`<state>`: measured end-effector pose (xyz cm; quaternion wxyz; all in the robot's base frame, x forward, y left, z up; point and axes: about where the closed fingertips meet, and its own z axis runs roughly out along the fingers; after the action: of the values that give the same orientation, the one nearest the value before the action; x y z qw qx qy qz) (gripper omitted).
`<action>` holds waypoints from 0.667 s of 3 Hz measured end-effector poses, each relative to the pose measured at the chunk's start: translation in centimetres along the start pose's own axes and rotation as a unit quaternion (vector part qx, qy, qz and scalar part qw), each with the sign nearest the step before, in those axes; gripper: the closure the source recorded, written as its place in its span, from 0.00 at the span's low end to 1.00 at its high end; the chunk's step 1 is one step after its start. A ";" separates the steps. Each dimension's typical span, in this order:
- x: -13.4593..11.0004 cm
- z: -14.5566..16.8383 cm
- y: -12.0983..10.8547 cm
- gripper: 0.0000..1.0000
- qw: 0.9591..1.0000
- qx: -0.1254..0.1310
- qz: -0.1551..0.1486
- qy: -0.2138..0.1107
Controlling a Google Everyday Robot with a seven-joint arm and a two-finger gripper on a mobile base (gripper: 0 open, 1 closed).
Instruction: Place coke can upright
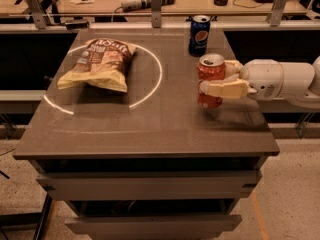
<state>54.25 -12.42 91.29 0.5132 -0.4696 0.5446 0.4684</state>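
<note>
Now we have the coke can [210,72] clamped between the fingers [223,89] of our gripper [216,82], which reaches in from the right; the can's long axis stands vertical, silver top up, its base at or just above the table [150,129] near the right edge, we cannot tell which, so we judge the next move a short lowering onto the table if it is not already down, then release

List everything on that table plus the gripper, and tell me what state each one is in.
coke can: upright, clamped around its middle, base at or just above the table; cannot tell which.
gripper: at the table's right side, shut on the coke can.
Pepsi can: upright, standing free behind the coke can.
chip bag: lying flat on the left, untouched.
</note>
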 end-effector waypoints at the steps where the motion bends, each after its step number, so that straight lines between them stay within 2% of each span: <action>1: 1.0 0.1 -0.8 1.00 0.999 0.018 -0.022 -0.015; 2: 1.4 0.4 -2.2 1.00 0.998 0.026 -0.044 -0.024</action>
<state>56.41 -12.31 89.77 0.5587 -0.4683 0.5228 0.4418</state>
